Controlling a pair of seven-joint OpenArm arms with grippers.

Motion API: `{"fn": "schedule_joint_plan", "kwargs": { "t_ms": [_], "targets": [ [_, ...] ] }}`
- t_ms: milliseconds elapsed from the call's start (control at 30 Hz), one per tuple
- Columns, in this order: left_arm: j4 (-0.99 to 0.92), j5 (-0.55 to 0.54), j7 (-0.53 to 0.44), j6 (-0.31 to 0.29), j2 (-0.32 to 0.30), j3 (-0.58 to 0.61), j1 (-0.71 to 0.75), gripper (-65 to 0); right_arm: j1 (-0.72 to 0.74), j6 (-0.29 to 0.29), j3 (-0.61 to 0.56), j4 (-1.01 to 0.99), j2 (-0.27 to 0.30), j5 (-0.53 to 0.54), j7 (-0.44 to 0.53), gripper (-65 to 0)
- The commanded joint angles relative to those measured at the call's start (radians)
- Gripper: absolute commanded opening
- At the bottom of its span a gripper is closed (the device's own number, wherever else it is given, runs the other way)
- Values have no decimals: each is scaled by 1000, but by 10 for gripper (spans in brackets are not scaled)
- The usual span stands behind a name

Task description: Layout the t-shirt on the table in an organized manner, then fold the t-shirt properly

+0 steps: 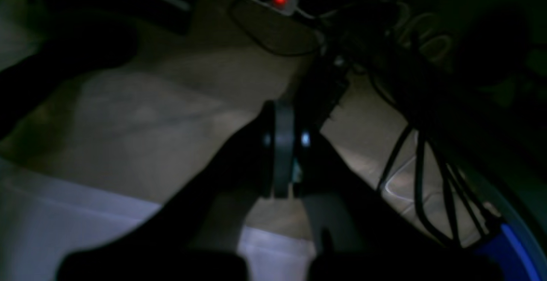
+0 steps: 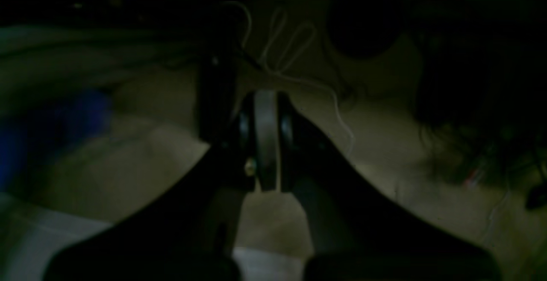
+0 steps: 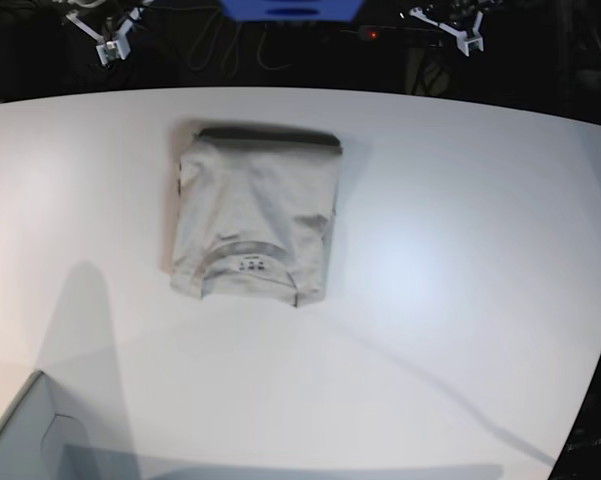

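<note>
White table (image 3: 460,250) fills the base view, huge next to everything else. On it, toward the far left, sits the t-shirt (image 3: 252,225), already a neat folded rectangle with the collar (image 3: 248,262) facing near. Looks soft, light and floppy, so I'd pinch corners or a folded edge, not the middle. Grey box corner (image 3: 25,435) sits at near left, well apart, nothing in the way. My left gripper (image 1: 284,153) and right gripper (image 2: 266,144) are both closed, empty, off the table.
</note>
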Motion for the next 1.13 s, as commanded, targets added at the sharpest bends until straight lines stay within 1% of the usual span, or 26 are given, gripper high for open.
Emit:
{"fn": "schedule_joint_plan", "kwargs": {
  "t_ms": [0,67,100,200,300,333,433,467,533,600,667,767,833,867,900,933,1100],
  "targets": [
    [-42,7,-35,6,-15,2,0,-650,-2,0,6,-47,16,4,16,-650],
    [-134,42,-96,9,-26,39,-23,-650,16,0,12,-165,35,4,89,-650],
    [-175,62,-106,9,-31,57,-42,-650,27,0,12,-234,44,4,131,-650],
    [-232,87,-106,9,-31,71,-76,-650,52,0,5,-400,72,4,232,-650],
    [-235,88,-106,9,-26,76,-82,-650,108,0,3,-624,95,4,395,-650],
    [-235,88,-106,9,-26,76,-83,-650,137,-21,0,-717,107,4,458,-650],
    [-235,88,-106,11,-27,76,-106,-650,225,-210,-47,-971,145,4,625,-650],
    [-238,88,-106,11,-27,76,-115,-650,249,-263,-72,-1044,156,4,679,-650],
    [-235,90,-89,11,-26,76,-119,-650,303,-386,-121,-1165,168,4,784,-650],
    [-233,90,-78,11,-24,76,-120,-650,338,-516,-153,-1231,168,4,849,-650],
    [-233,105,-78,11,-23,82,-129,-650,365,-658,-185,-1253,164,2,860,-650],
    [-235,168,-78,11,-11,145,-131,-650,391,-854,-268,-1256,144,2,860,-650],
    [-235,176,-78,11,-3,171,-131,-650,400,-998,-304,-1259,139,2,840,-650],
    [-235,176,-78,11,-3,175,-128,-650,406,-1050,-313,-1259,139,2,824,-650],
    [-235,177,-78,11,-1,177,-126,-650,411,-1096,-320,-1261,138,2,807,-650],
    [-235,177,-78,11,0,178,-126,-650,411,-1124,-333,-1261,131,2,794,-650],
    [-235,179,-78,11,3,180,-125,-650,429,-1129,-356,-1261,110,2,754,-650]
  ]
}}
